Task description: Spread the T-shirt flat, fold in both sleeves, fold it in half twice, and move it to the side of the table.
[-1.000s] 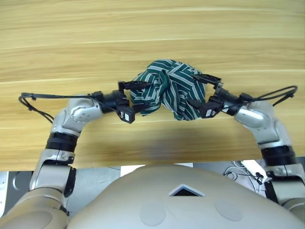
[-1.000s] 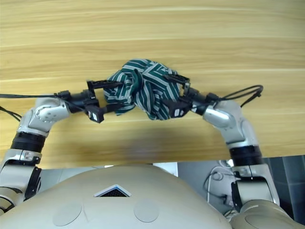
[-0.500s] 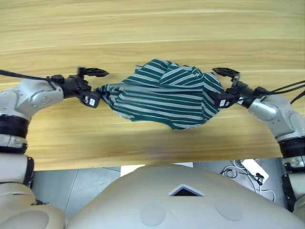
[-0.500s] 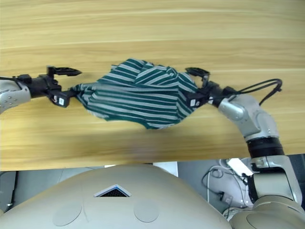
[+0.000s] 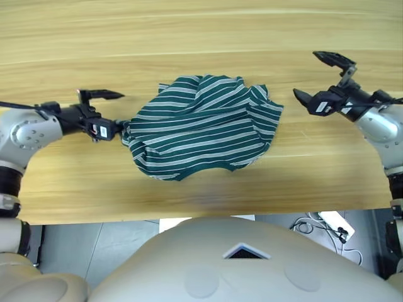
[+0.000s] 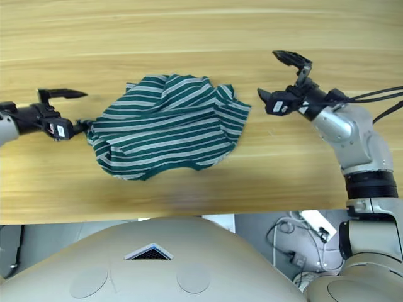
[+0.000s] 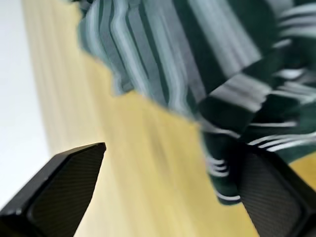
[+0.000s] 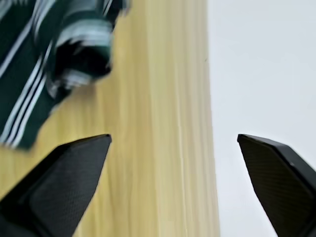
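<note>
Spreading step, not done: T-shirt (image 5: 201, 126) bunched mid-frame on table (image 5: 189, 38); left gripper (image 5: 119, 113) gapes beside its left edge, right gripper (image 5: 306, 74) gapes empty (upper right); next probably regrasp corners.

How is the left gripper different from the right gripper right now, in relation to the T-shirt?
The left gripper sits at the T-shirt's edge, with cloth against one side of its jaws. The right gripper is apart from the shirt, over bare table. The right gripper is also farther across the table than the left gripper. Both have their jaws open.
</note>
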Tool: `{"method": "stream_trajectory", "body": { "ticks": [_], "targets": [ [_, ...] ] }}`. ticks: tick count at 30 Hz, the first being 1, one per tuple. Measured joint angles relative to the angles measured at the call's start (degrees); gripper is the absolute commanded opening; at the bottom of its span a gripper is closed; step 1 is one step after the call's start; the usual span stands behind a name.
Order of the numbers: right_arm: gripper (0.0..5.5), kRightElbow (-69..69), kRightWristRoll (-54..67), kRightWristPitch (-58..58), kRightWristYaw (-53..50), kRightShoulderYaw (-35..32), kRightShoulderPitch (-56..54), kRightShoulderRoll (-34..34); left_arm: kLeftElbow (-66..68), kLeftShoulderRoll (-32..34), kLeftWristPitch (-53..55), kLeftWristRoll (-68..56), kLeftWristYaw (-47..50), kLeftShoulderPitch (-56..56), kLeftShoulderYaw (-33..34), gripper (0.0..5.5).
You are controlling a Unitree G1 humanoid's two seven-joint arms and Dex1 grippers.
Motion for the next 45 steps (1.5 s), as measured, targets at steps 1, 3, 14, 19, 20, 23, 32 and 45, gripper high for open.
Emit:
{"method": "stream_trajectory", "body": {
  "ticks": [1, 3, 14, 19, 20, 23, 32, 45],
  "targets": [
    [4.73, -2.11, 2.90, -0.51, 1.51, -0.65, 1.04, -0.82, 0.37, 0.21, -0.15, -1.41, 0.20, -1.93, 1.57, 4.48],
    [4.73, -5.91, 7.44, -1.41, 4.13, -0.85, 3.32, -1.69, 0.70, 1.06, -0.18, -1.49, 1.21, -4.55, 3.31, 4.48],
    [4.73, -26.95, 19.17, -5.94, 18.77, 2.67, 20.97, -7.10, -33.18, 12.81, 4.05, -32.91, -16.77, 23.51, 3.66, 4.48],
    [4.73, -28.42, 10.52, -0.79, 19.72, 5.70, 21.31, -4.68, -38.83, 10.35, 6.22, -25.83, -17.57, 29.22, 1.70, 4.48],
    [4.73, -28.63, 7.04, 1.36, 19.82, 6.92, 21.29, -3.22, -39.67, 9.31, 6.86, -24.51, -17.52, 29.61, 1.54, 4.48],
    [4.73, -28.64, 0.28, 4.81, 20.18, 9.16, 21.32, -2.29, -39.22, 6.87, 8.40, -17.98, -16.76, 28.97, 1.39, 4.48],
    [3.57, -28.59, -4.90, 7.29, 19.67, 11.91, 19.56, -0.45, -35.00, 3.83, 11.85, -4.33, -12.57, 26.96, 2.63, 4.48],
    [1.11, -27.74, -7.76, 10.19, 17.92, 13.11, 19.99, 1.18, -35.10, 7.37, 14.53, -2.80, -12.89, 30.48, 7.86, 4.15]
  ]
}}
